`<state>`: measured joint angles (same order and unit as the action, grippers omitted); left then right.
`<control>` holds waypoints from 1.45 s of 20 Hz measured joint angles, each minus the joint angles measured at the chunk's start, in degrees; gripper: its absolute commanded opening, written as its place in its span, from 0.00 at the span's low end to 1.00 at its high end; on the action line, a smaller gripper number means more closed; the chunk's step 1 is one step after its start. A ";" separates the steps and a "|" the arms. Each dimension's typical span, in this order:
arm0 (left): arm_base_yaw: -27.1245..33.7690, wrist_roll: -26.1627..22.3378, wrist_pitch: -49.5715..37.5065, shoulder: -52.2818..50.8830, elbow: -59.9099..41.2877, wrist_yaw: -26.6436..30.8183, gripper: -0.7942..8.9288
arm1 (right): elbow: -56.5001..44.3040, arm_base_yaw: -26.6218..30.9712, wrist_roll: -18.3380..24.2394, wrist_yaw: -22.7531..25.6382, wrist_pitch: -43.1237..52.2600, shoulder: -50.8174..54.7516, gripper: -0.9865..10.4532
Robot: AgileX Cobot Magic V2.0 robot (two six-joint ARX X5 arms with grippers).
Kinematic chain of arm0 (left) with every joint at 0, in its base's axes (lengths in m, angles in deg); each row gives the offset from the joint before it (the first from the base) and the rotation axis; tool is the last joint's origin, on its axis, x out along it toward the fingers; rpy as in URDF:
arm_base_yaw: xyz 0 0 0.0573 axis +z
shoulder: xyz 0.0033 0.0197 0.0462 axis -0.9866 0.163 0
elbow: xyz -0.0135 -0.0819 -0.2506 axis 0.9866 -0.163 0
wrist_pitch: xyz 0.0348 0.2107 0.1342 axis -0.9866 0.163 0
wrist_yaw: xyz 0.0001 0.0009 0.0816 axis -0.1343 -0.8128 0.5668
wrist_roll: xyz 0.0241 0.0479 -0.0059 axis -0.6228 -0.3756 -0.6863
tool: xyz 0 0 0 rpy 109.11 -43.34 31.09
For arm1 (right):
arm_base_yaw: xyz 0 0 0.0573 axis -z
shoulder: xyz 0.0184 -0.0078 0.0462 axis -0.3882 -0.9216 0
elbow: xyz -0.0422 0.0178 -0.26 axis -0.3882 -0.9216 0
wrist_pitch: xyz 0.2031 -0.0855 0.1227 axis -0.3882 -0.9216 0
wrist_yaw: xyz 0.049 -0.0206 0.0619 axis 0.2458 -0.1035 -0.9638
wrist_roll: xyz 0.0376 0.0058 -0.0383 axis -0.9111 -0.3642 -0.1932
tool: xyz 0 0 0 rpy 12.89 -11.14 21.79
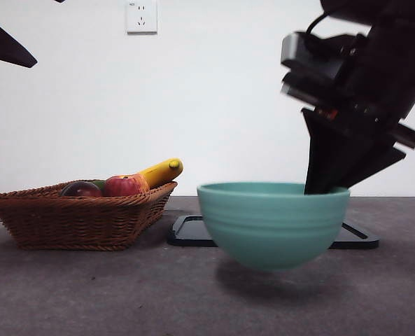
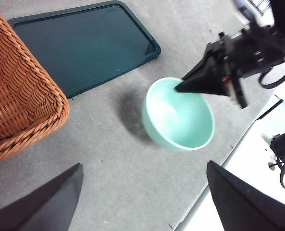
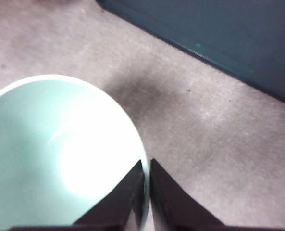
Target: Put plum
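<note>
The plum (image 1: pixel 81 189), dark maroon, lies in the wicker basket (image 1: pixel 81 220) at the left, beside a red apple (image 1: pixel 124 185) and a banana (image 1: pixel 162 171). My right gripper (image 1: pixel 322 185) is shut on the rim of a teal bowl (image 1: pixel 271 224), one jaw inside and one outside. The bowl hangs just above the table with its shadow under it. The right wrist view shows the jaws (image 3: pixel 147 166) pinching the rim of the empty bowl (image 3: pixel 46 154). My left gripper (image 2: pixel 143 166) is open and empty, high over the table, far from the plum.
A dark green tray (image 1: pixel 190 234) lies flat behind the bowl; the left wrist view shows the tray (image 2: pixel 84 43) between the basket (image 2: pixel 17 96) and the bowl (image 2: pixel 178 115). A white wall with a socket (image 1: pixel 141 15) stands behind.
</note>
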<state>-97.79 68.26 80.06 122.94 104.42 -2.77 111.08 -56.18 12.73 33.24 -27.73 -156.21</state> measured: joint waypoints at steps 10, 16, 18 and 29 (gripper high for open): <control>0.00 0.00 0.02 0.00 0.00 0.02 0.50 | 0.00 -1.11 0.00 0.09 2.67 -5.70 0.10; 0.00 0.00 0.04 0.00 0.00 0.00 0.50 | 0.00 -1.27 -0.02 0.07 2.62 -5.70 0.28; 0.00 0.00 0.04 0.00 0.00 0.00 0.50 | 0.00 -1.27 -0.24 0.07 2.62 -5.70 0.29; 0.00 0.00 0.04 0.00 0.00 0.00 0.50 | 5.49 -1.20 -0.39 2.38 -3.32 8.76 0.29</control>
<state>-97.79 68.26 80.10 122.94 104.42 -2.77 116.57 -57.39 12.34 35.63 -31.05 -147.44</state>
